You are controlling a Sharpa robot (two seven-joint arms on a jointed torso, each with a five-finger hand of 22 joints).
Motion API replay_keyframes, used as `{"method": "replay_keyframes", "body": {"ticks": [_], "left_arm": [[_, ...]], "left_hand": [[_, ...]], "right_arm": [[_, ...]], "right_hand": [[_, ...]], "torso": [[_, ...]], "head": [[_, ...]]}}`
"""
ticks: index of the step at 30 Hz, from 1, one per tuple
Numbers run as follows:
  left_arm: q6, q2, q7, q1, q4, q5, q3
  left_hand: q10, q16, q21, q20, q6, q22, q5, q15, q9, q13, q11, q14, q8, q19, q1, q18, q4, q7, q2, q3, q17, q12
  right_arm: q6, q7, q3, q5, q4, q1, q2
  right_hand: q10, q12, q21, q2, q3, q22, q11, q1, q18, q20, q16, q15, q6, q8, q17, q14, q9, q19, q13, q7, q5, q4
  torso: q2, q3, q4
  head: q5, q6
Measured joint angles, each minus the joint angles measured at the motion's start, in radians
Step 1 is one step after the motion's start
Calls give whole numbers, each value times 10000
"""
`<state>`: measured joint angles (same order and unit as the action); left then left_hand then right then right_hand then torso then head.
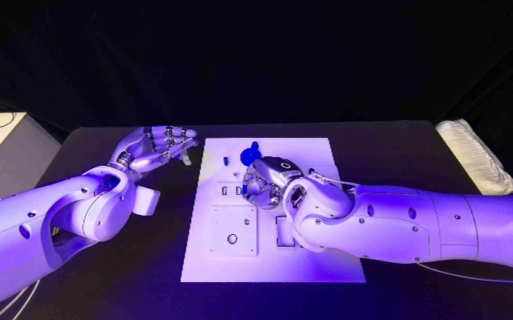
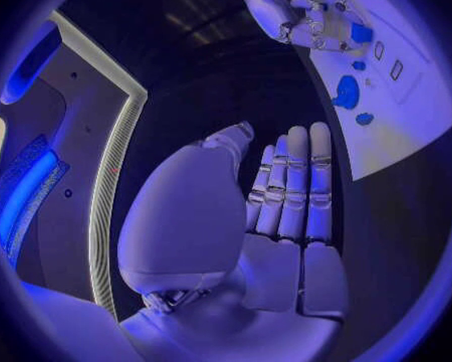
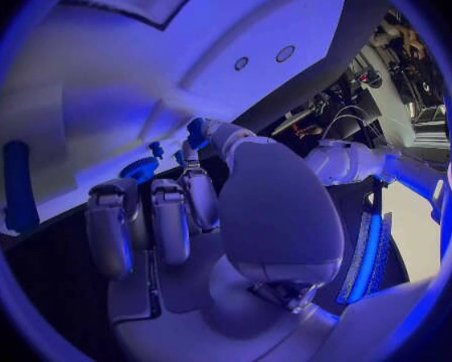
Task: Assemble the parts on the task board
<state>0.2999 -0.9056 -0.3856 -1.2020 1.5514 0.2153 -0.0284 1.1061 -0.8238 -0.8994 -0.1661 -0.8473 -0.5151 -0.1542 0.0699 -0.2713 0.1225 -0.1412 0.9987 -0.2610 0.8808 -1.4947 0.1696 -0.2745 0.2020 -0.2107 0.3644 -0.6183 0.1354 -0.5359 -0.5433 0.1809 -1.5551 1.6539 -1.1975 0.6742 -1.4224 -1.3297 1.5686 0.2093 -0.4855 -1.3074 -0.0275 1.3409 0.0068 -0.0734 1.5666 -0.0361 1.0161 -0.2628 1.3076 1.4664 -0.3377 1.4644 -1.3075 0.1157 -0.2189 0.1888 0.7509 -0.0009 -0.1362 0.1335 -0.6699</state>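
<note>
The white task board lies in the middle of the black table. A round blue part stands near its far edge, with a small blue piece beside it. My right hand hovers over the board's middle, its fingers curled. In the right wrist view it pinches a small blue part at its fingertips, close to the round blue part. The left wrist view shows that same blue part in the right hand. My left hand is off the board's left side, fingers straight and holding nothing.
A blue rod lies on the board in the right wrist view. A white padded object lies at the table's right edge. A grey box stands beyond the left edge. Several recesses mark the board's near half.
</note>
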Motion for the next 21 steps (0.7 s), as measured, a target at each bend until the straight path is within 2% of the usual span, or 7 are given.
{"method": "replay_keyframes", "body": {"ticks": [9, 16, 21], "left_arm": [[0, -24, 7, -1, 6, 2, 0], [1, -37, 14, 0, 10, 3, 0], [1, -44, 18, 0, 13, 4, 0]], "left_hand": [[0, 0, 0, 0, 0, 0, 0, 0, 0, 0, 0, 0, 0, 0, 0, 0, 0, 0, 0, 0, 1, 0], [0, 0, 0, 0, 0, 0, 0, 0, 1, -1, 0, 0, 0, 0, 0, 0, 0, 0, 0, 0, 1, 0], [0, -15, 0, 0, 0, 0, 0, 0, -1, -1, 0, 0, 0, 0, 0, 0, 0, 0, 0, 0, 1, 0]], "right_arm": [[142, -49, 8, -67, -83, 6, -29], [164, -56, 6, -98, -114, 4, -60], [164, -55, 6, -107, -131, 4, -79]], "right_hand": [[0, 0, 0, -40, 0, 1, 0, -40, 0, 0, 0, 0, -28, 6, 0, 0, 1, 0, 0, -1, 1, 0], [3, 66, 0, 92, 0, -6, -3, -176, 0, 0, 0, 0, -30, -45, 0, 0, 0, 0, 1, -1, 1, 0], [90, 193, 0, 142, 0, -7, -90, -333, -1, 0, 0, 1, -193, -15, 0, 0, 16, 0, 1, 54, 0, 0]], "torso": [[3, -2, -8], [4, -5, -7], [4, -6, -7]], "head": [[-3, -15], [-10, -16], [-12, -26]]}}
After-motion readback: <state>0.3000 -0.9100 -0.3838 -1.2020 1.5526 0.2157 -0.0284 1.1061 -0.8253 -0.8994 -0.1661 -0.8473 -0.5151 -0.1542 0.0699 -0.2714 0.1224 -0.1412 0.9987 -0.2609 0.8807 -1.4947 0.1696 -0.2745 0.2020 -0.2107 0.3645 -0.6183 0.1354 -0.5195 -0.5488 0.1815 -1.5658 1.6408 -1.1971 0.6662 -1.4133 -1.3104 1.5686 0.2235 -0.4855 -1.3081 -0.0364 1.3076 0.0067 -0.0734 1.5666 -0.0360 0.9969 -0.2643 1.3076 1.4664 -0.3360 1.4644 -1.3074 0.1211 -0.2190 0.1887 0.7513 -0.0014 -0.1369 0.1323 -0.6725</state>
